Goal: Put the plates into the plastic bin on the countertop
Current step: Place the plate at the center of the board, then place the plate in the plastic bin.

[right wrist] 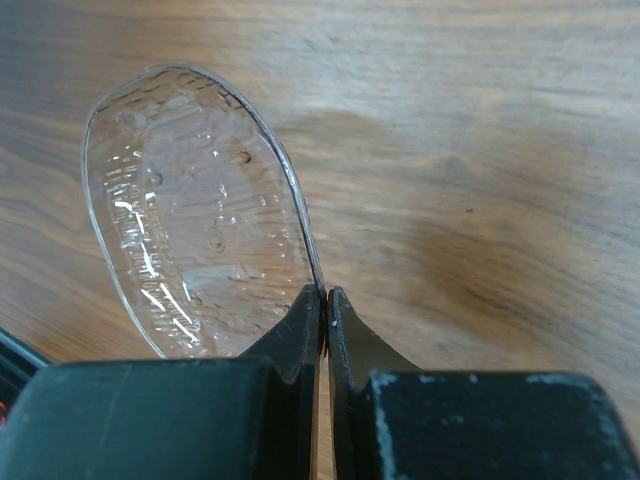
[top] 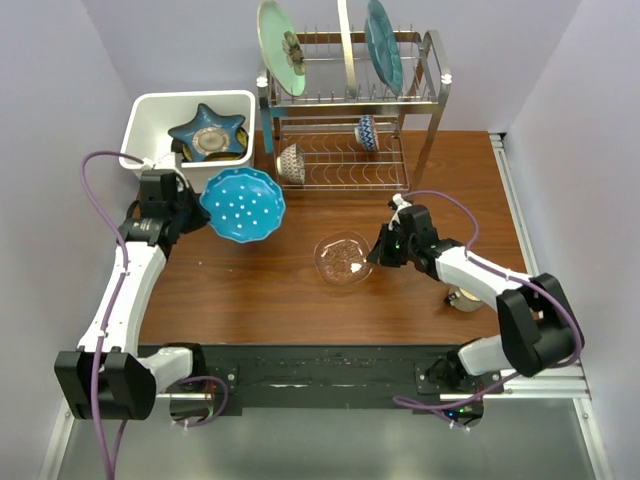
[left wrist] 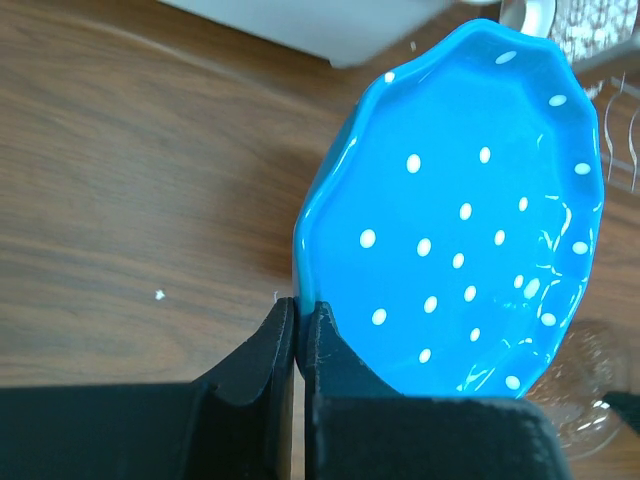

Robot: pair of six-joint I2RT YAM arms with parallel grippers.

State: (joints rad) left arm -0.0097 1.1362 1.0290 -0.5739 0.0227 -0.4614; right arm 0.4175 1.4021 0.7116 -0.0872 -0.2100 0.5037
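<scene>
Table [top: 300, 300]: brown wood, fine grain lines, smooth, soft shine.
Blue dotted plate [left wrist: 470, 220]: glazed, very glossy, bright glints near its 4 o'clock rim.
Clear plate [right wrist: 200, 230]: see-through, glass or plastic, cannot tell which; bumpy, sparkly.
Bin [top: 140, 115], 10 o'clock in top view: white plastic, smooth, dull.
Star plate [top: 208, 130] in bin: dark blue, shiny glaze.
Rack [top: 435, 90], 12 o'clock: silver metal wire, shiny.
Left gripper [left wrist: 300, 312], right gripper [right wrist: 326, 300]: black, matt, smooth, plastic look.

A: Item — bench [top: 300, 295]?
B: Brown wood-grain top.
A: Standing on it?
B: White plastic bin [top: 148, 118], far-left corner; steel wire dish rack [top: 436, 80] just beside it — far edge.
</scene>
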